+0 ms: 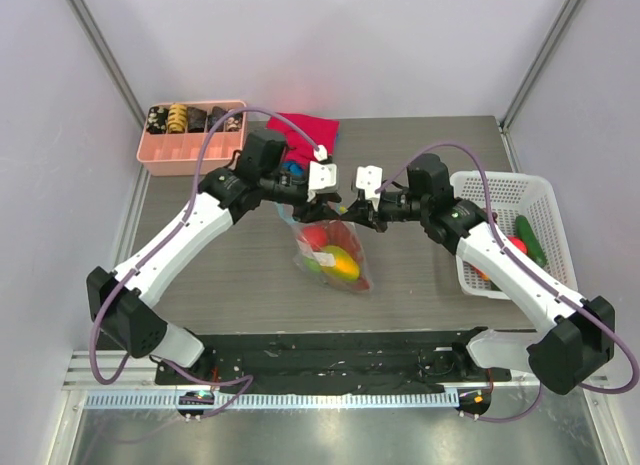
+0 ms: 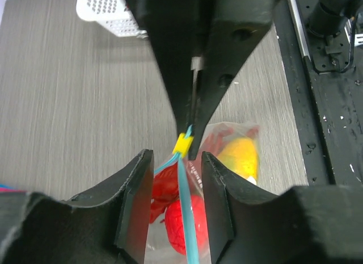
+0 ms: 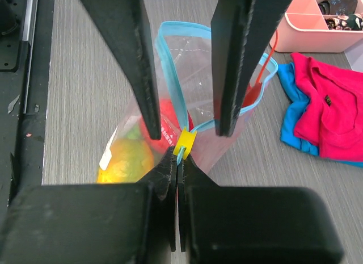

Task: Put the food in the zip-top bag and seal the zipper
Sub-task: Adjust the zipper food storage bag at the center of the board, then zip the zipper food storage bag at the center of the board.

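Observation:
The clear zip-top bag (image 1: 335, 255) lies at the table's middle. It holds a red lobster (image 2: 181, 224), a yellow-orange fruit (image 3: 127, 162) and a green piece. My right gripper (image 3: 177, 156) is shut on the teal zipper (image 2: 190, 218), just behind its yellow slider (image 3: 185, 141). My left gripper (image 2: 176, 157) is open, and its fingers (image 3: 142, 65) straddle the zipper strip without touching it. Beyond the slider the bag's mouth gapes in a teal loop. In the top view both grippers, left (image 1: 338, 197) and right (image 1: 360, 211), meet over the bag's far end.
A white mesh basket (image 1: 500, 190) at the right holds a green vegetable (image 1: 530, 240) and a red piece. A pink tray (image 1: 190, 157) with patterned pieces stands at the back left. Red and blue cloths (image 3: 323, 110) lie behind the bag.

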